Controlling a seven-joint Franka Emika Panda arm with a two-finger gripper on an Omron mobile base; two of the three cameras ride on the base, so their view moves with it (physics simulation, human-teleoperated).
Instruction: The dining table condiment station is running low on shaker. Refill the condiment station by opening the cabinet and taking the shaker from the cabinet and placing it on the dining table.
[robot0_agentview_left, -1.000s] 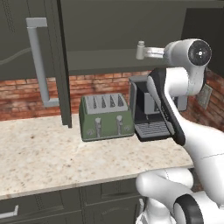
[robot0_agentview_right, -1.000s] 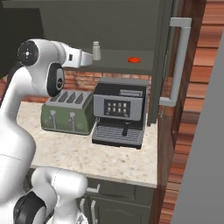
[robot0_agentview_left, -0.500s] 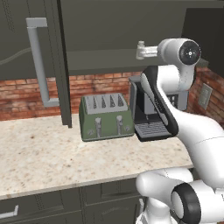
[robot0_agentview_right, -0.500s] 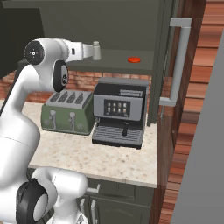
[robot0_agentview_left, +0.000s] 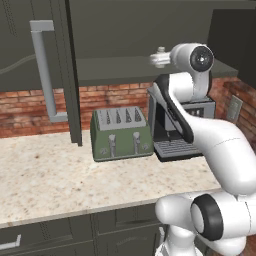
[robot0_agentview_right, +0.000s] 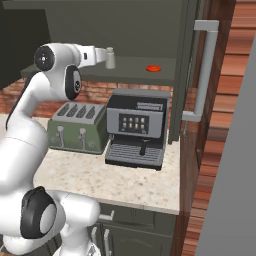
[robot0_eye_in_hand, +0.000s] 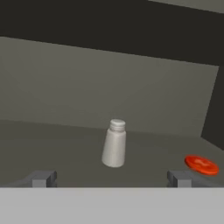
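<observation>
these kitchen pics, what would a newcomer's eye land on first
The white arm reaching up into the open cabinet, its open gripper aimed at a small pale shaker standing upright on the shelf. Next, the red disc lying further along that shelf, then the green toaster and coffee machine on the counter below.

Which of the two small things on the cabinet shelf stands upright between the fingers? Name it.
The pale grey-white cylindrical shaker: it stands tall with a narrower cap, centred ahead of the open fingers. The flat red disc lies low, off to one side.
</observation>
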